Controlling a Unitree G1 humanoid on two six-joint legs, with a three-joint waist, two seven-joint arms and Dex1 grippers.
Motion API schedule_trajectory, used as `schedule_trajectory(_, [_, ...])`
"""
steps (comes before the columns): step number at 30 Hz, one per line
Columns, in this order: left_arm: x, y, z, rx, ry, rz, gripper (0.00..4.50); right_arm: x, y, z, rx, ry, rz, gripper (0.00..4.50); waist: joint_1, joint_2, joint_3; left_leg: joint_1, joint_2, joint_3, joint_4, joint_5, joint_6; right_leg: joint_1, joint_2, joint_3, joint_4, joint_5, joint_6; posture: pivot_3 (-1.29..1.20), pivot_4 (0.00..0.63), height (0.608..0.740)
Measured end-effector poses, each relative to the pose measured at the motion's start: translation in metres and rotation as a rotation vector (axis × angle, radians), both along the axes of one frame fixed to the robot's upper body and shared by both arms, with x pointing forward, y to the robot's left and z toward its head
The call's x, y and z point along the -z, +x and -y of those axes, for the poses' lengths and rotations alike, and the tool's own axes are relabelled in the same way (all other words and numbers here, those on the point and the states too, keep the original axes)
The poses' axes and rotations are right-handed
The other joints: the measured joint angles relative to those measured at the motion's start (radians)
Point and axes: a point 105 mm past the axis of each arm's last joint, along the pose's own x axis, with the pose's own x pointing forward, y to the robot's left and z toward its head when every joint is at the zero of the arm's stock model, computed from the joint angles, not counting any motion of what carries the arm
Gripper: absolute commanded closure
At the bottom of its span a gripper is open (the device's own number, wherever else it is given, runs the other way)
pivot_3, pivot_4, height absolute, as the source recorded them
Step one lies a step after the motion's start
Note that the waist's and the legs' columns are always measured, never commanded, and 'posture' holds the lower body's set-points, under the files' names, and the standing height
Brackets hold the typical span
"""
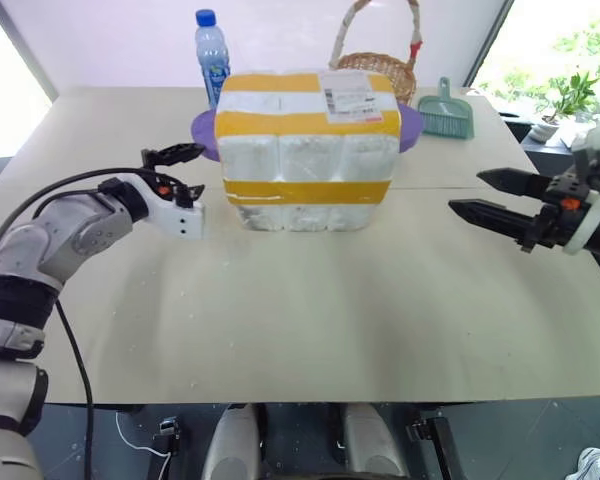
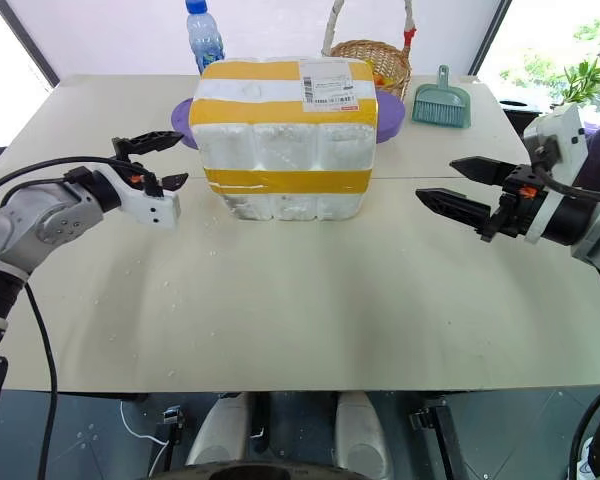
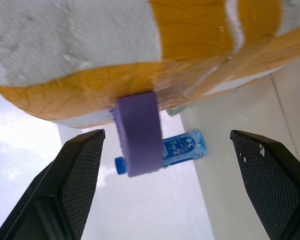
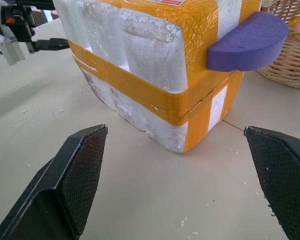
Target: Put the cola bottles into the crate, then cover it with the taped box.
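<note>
Centrally on the table (image 1: 310, 330) stands the taped box (image 1: 308, 150), upright, its shipping label (image 1: 350, 100) on top; the crate beneath cannot be told apart from the box.

Head views place the left gripper (image 1: 180, 172) at 9 o'clock of the box and the right gripper (image 2: 458, 186) at 3 o'clock, both apart from it, jaws spread wide and holding nothing. The right wrist view alone shows the box's corner seam and a vertical tape strip; the left wrist view alone shows the box's upper edge from below.

A purple foam piece sticks out from each side of the box. At 12 o'clock, behind the box, lie a water bottle (image 1: 211, 55), a wicker basket (image 1: 385, 65) and a green dustpan (image 1: 446, 112). The box hides the basket's base.
</note>
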Motion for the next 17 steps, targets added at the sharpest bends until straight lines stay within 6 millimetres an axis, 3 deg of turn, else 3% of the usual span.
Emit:
schedule_trajectory(3, [0.007, -0.010, -0.009, -0.021, -0.153, -0.146, 0.30, 0.001, 0.000, -0.001, -0.007, -0.001, -0.002, 0.00, -0.001, 0.000, 0.000, 0.000, 0.000, 0.000, 0.000, 0.000, 0.000, 0.000, 0.000, 0.000, 0.000, 0.000, 0.000, 0.00, 0.150, 0.740])
schedule_trajectory(5, [0.019, -0.021, -0.020, -0.069, -0.359, -0.368, 0.30, 0.002, -0.001, 0.000, -0.007, -0.003, -0.009, 0.00, -0.004, 0.000, 0.000, 0.000, 0.001, 0.000, 0.000, 0.000, 0.000, 0.000, 0.000, 0.000, 0.000, 0.000, 0.000, 0.00, 0.150, 0.740])
schedule_trajectory(7, [0.025, -0.031, -0.035, -0.154, -0.685, -0.672, 0.30, 0.006, -0.002, 0.002, -0.003, -0.010, -0.021, 0.00, -0.006, 0.000, 0.000, 0.000, 0.001, 0.000, 0.000, 0.000, 0.000, 0.000, 0.001, 0.000, 0.001, 0.000, 0.000, 0.00, 0.150, 0.740])
schedule_trajectory(9, [0.010, -0.060, -0.045, -0.108, -1.018, -1.113, 0.30, 0.006, -0.002, 0.003, -0.007, -0.020, -0.022, 0.00, -0.008, -0.001, 0.001, 0.000, 0.002, -0.002, 0.000, 0.001, -0.001, -0.001, 0.003, -0.001, 0.001, 0.000, 0.000, 0.00, 0.150, 0.740])
schedule_trajectory(11, [-0.023, -0.086, -0.042, 0.026, -1.067, -1.290, 0.30, 0.004, -0.002, 0.006, 0.000, -0.031, -0.014, 0.00, -0.008, -0.001, 0.001, 0.001, 0.002, -0.001, 0.000, 0.000, -0.001, 0.001, 0.002, 0.000, -0.001, 0.000, -0.001, 0.00, 0.150, 0.740])
schedule_trajectory(13, [-0.048, -0.100, -0.036, 0.131, -1.058, -1.358, 0.30, 0.003, 0.001, 0.007, -0.001, -0.032, -0.012, 0.00, -0.001, 0.001, 0.000, 0.004, 0.002, -0.002, 0.000, 0.000, -0.001, 0.005, 0.002, -0.001, -0.001, -0.001, -0.001, 0.00, 0.150, 0.740])
schedule_trajectory(17, [-0.054, -0.107, -0.033, 0.166, -1.048, -1.437, 0.30, -0.001, 0.005, 0.003, -0.031, -0.040, -0.002, 0.00, -0.003, 0.002, 0.000, 0.014, 0.002, -0.001, -0.003, 0.000, -0.001, 0.013, 0.003, -0.001, -0.003, -0.004, -0.006, 0.00, 0.150, 0.740])
